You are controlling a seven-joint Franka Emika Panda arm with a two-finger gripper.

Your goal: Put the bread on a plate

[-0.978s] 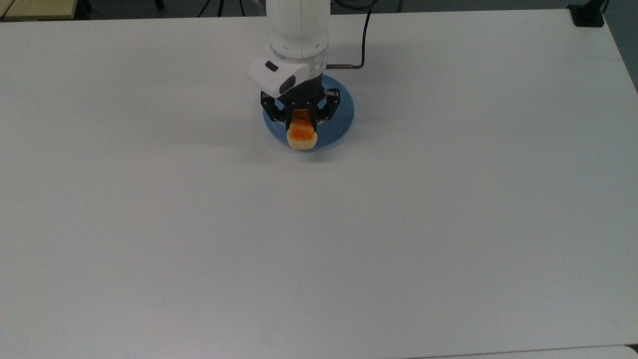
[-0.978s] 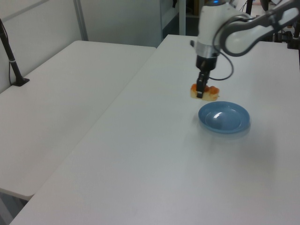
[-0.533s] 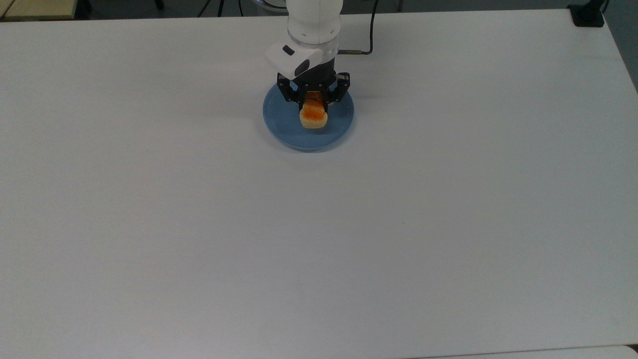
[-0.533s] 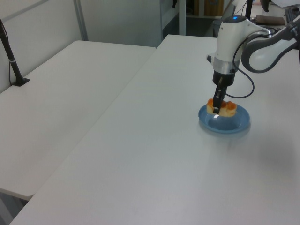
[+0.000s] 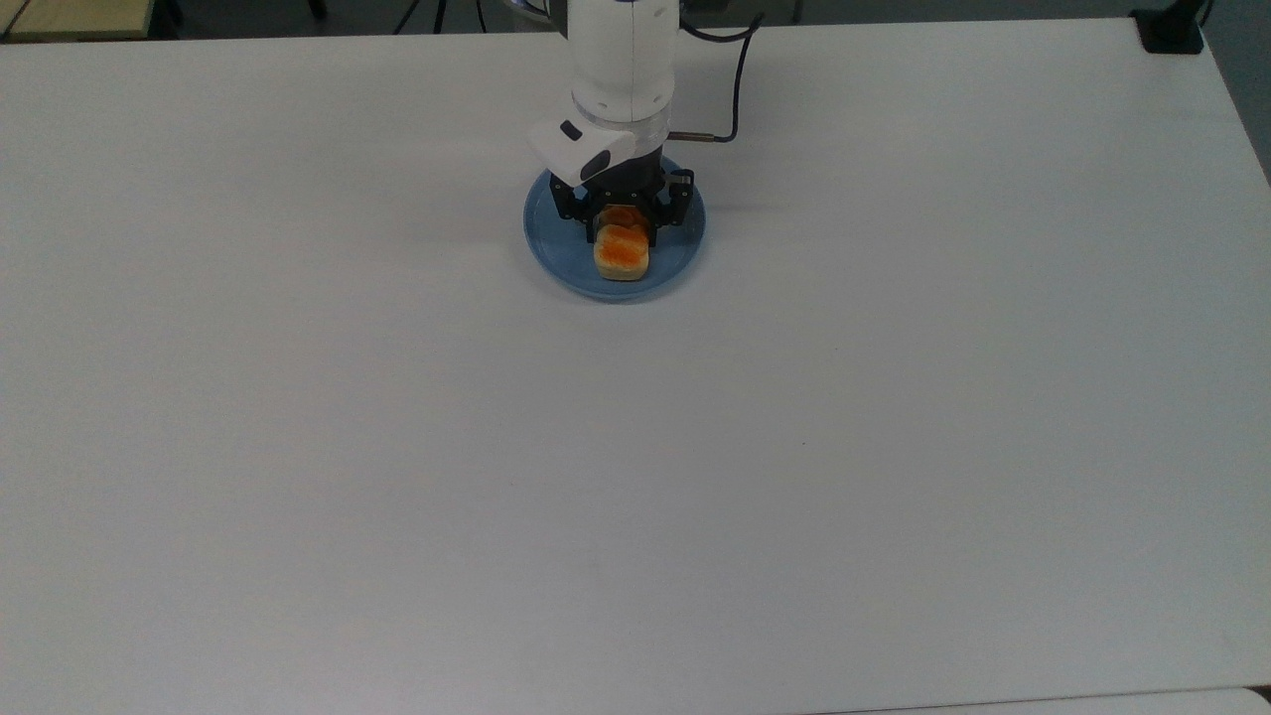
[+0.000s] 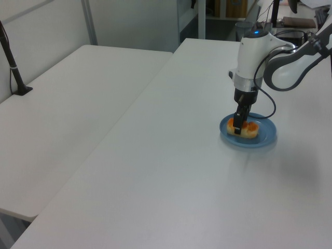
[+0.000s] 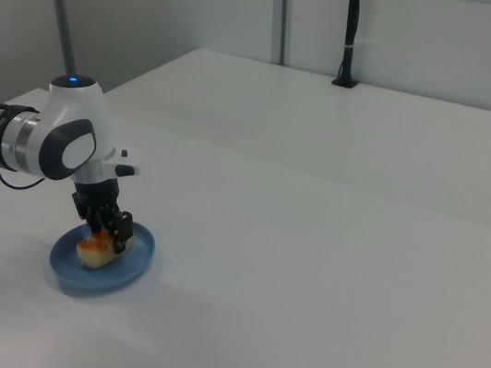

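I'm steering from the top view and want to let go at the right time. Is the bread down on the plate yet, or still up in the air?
Observer: In the left view the bread sits low inside the plate, with no gap under it that I can see.
Operator: Is the gripper still squeezing it?
Observer: No, it's opening, though in the left view the gripper comes straight down with a finger against the side of the bread.
Operator: Is the bread hanging over the edge?
Observer: No, in the right view the bread lies inside the rim of the plate, nearer the right view's left side.
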